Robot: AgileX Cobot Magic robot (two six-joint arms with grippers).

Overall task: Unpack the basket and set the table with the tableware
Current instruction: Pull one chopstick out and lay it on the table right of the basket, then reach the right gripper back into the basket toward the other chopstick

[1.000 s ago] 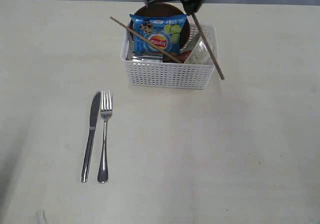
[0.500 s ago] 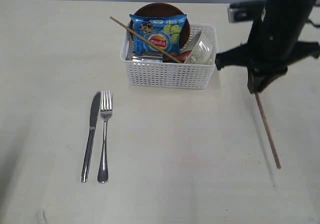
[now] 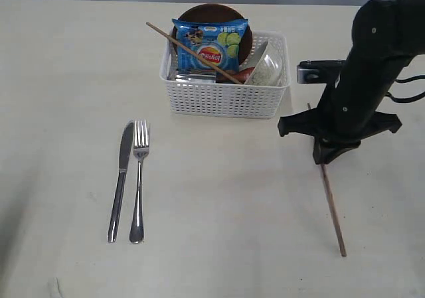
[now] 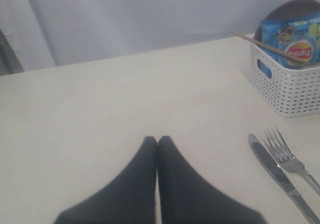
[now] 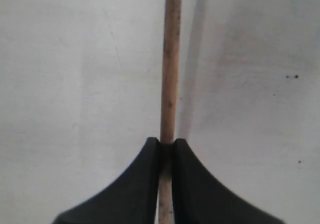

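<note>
Basket (image 3: 219, 100), white perforated plastic, rectangular; thin brown wooden chopstick (image 3: 332, 208) at its 4 o'clock, pinched by right gripper (image 3: 323, 158); left gripper (image 4: 157, 143) pressed together.

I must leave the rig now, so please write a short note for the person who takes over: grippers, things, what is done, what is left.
Right gripper: shut on one chopstick, held low over the table, right of the basket.
Left gripper: shut, empty.
Done: knife and fork lie side by side on the table.
Left: lay this chopstick down, then take out the second chopstick, plate and bowl. The crisp bag is not tableware.
</note>
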